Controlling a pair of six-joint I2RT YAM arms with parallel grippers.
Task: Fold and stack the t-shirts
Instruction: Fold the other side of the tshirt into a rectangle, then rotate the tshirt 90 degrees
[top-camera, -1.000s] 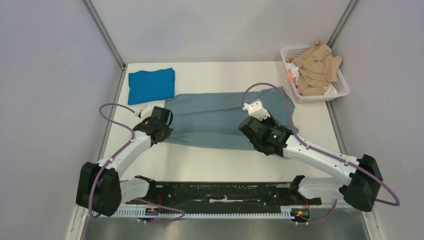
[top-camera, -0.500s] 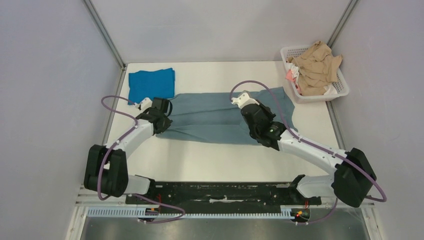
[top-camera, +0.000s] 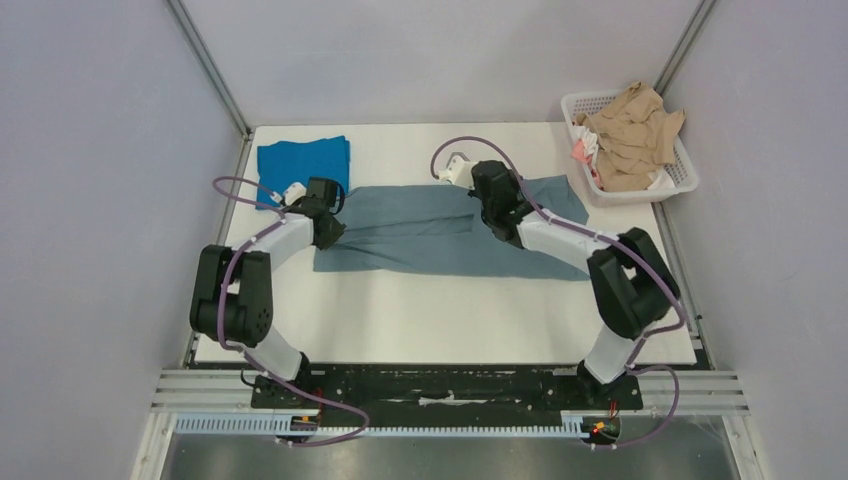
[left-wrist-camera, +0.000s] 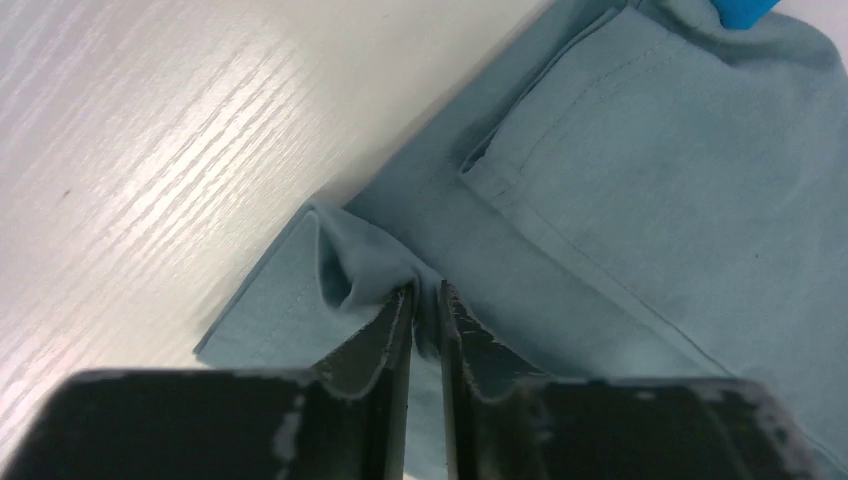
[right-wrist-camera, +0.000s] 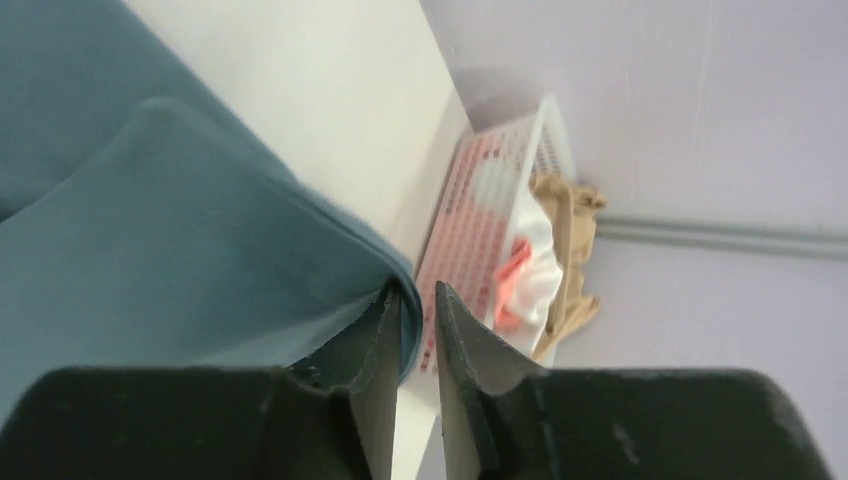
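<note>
The grey-blue t-shirt (top-camera: 420, 235) lies spread on the far half of the bench (top-camera: 450, 310). Its long axis runs left to right, roughly parallel to the far edge. The left end sits near the left edge and the right end stops just short of the far right corner. I cannot tell which end is the collar. In the left wrist view a doubled layer with a stitched hem lies on top of the shirt (left-wrist-camera: 650, 200).

The left fingers (left-wrist-camera: 385, 335) are pressed together on a small raised pucker of that shirt, close to its near left corner. The cloth rises off the bench (left-wrist-camera: 150, 130) into the narrow slot between them.

The right fingers (right-wrist-camera: 372, 345) are at the far edge of the shirt, right of its middle. They are nearly closed and opening, with a rounded fold of the shirt's edge (right-wrist-camera: 180, 250) by their tips.

The cobalt blue t-shirt (top-camera: 302, 168) lies folded into a flat rectangle in the far left corner. Its near edge is just beside the grey-blue shirt's left end.

A white lattice basket (top-camera: 640, 196) stands in the far right corner, holding beige cloth (top-camera: 630, 130) with a little pink and white beneath it.
</note>
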